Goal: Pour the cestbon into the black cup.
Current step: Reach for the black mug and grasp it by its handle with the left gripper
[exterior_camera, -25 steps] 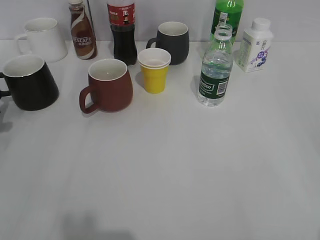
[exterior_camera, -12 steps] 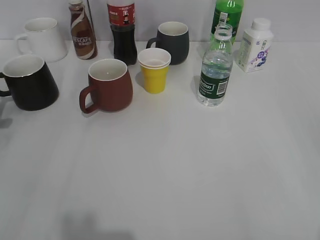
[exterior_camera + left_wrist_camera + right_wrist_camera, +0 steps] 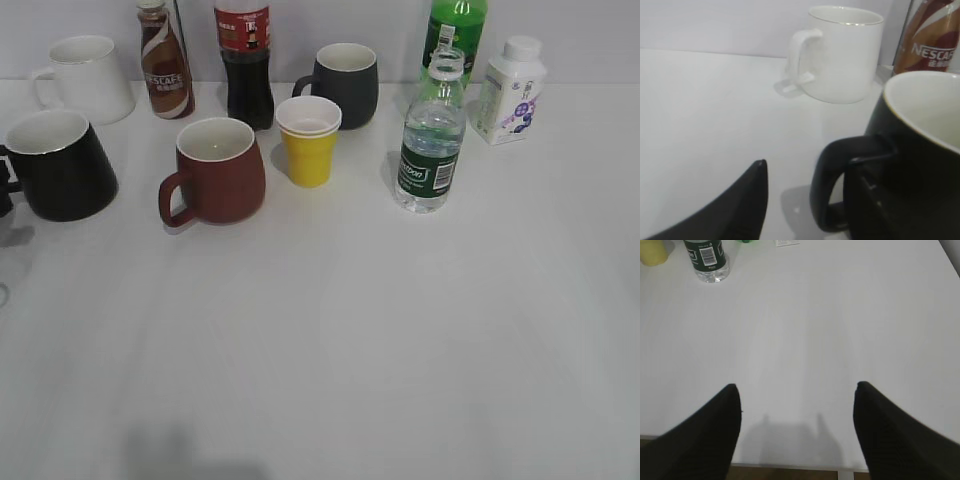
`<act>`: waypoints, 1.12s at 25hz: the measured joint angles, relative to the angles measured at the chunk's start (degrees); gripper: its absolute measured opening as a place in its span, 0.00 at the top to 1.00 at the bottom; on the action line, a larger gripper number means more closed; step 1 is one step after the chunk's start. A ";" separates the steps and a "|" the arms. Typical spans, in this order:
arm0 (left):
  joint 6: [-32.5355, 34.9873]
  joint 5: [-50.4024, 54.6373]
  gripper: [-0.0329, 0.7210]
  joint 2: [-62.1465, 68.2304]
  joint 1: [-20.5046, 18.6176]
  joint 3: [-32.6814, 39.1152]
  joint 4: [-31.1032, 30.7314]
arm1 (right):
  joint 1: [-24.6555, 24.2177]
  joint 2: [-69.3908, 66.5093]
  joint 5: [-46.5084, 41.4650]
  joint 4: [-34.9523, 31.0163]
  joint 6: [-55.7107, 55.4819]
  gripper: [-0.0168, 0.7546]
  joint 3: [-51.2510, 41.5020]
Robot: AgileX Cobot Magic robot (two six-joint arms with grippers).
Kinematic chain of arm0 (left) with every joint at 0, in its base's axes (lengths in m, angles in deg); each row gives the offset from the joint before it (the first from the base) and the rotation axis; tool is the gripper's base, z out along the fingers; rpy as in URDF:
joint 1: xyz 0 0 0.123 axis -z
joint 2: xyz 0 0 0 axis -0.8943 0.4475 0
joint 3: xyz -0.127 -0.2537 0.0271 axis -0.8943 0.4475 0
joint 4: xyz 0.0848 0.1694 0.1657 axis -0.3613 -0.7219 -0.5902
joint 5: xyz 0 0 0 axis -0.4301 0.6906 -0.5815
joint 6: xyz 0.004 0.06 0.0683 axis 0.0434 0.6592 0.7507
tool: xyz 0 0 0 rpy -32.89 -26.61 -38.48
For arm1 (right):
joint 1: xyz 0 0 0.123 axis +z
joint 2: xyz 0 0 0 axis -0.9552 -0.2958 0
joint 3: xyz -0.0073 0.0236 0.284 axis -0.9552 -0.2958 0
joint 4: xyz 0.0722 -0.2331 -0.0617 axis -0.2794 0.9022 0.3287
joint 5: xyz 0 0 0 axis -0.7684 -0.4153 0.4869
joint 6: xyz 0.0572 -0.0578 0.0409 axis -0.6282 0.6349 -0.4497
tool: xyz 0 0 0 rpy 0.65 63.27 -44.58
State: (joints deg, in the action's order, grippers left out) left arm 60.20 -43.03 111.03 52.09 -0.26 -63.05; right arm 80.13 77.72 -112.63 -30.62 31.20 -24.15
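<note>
Water bottle [image 3: 431, 140]: being stood upright, well right of the black cup [image 3: 58, 165]. Left gripper [image 3: 805, 200]: being positioned at the cup's handle [image 3: 840, 185], spread, holding nothing. Right gripper [image 3: 796, 427]: being held wide, empty, bottle far ahead.

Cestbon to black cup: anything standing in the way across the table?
Yes. Between the cestbon on the right and the black cup at far left stand the yellow cup and the brown mug. The bottle would need lifting over or around them.
</note>
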 joint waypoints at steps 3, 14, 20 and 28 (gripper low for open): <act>0.45 0.01 0.46 1.55 0.00 -0.68 0.05 | 0.00 0.00 0.00 0.00 0.00 0.30 0.00; 0.67 -5.76 0.49 6.74 0.00 -3.34 0.23 | 0.00 0.00 0.00 0.00 0.00 0.30 0.00; 0.67 -5.94 0.54 8.56 0.00 -6.20 0.11 | 0.00 0.00 0.00 0.00 0.00 0.30 0.00; 0.74 -5.58 0.86 8.85 0.00 -8.23 -3.78 | 0.00 0.00 0.00 -0.04 -0.07 0.30 0.00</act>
State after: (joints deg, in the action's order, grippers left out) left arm 60.94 -48.61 119.88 52.09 -8.49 -66.83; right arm 80.13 77.72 -112.63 -30.66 31.13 -24.15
